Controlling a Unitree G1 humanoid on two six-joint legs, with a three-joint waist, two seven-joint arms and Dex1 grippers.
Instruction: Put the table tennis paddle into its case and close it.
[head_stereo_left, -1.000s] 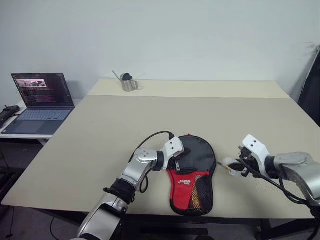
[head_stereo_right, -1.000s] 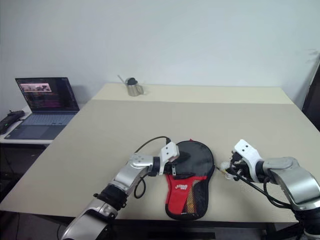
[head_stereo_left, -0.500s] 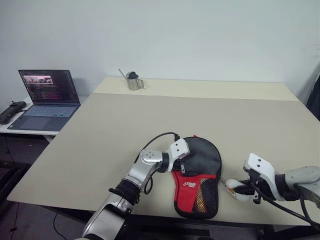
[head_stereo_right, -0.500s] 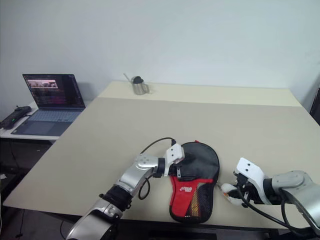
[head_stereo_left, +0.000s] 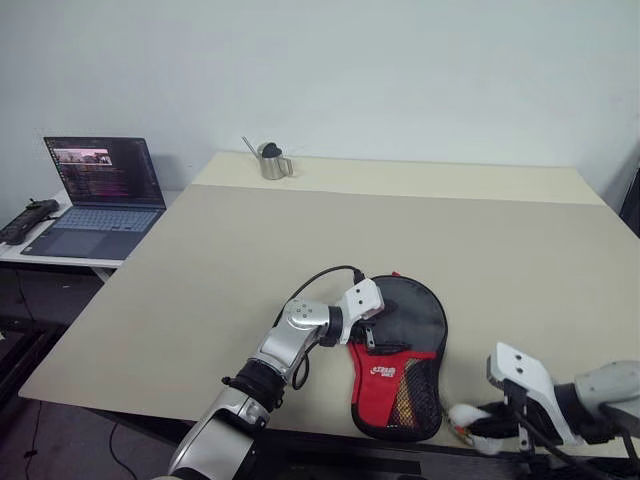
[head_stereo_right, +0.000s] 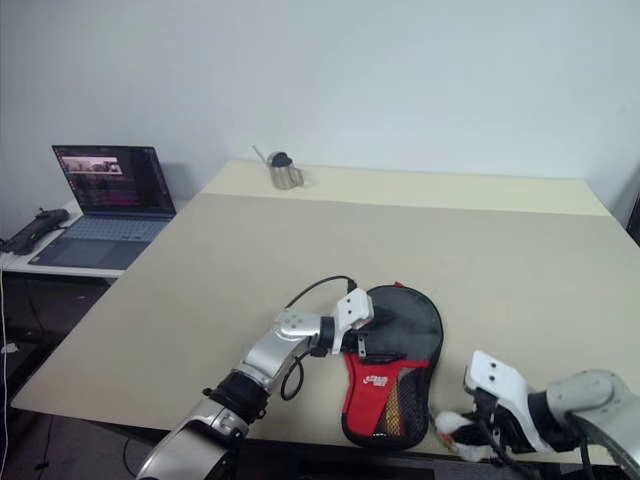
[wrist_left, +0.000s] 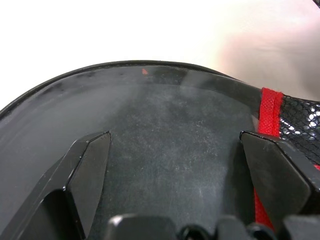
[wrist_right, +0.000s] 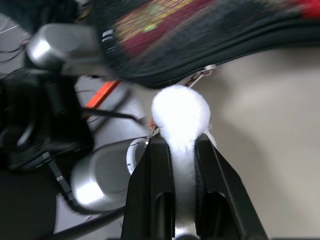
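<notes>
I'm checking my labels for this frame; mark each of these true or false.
1. The left gripper is open, its fingers spread over the black round part of the case. True.
2. The right gripper is open and empty. False: it is shut on a white fluffy ball.
3. The case lies near the table's near edge. True.
4. The laptop has its lid shut. False: it stands open with the screen lit.
5. The small metal jug stands right beside the case. False: it stands far off, near the table's far edge.
</notes>
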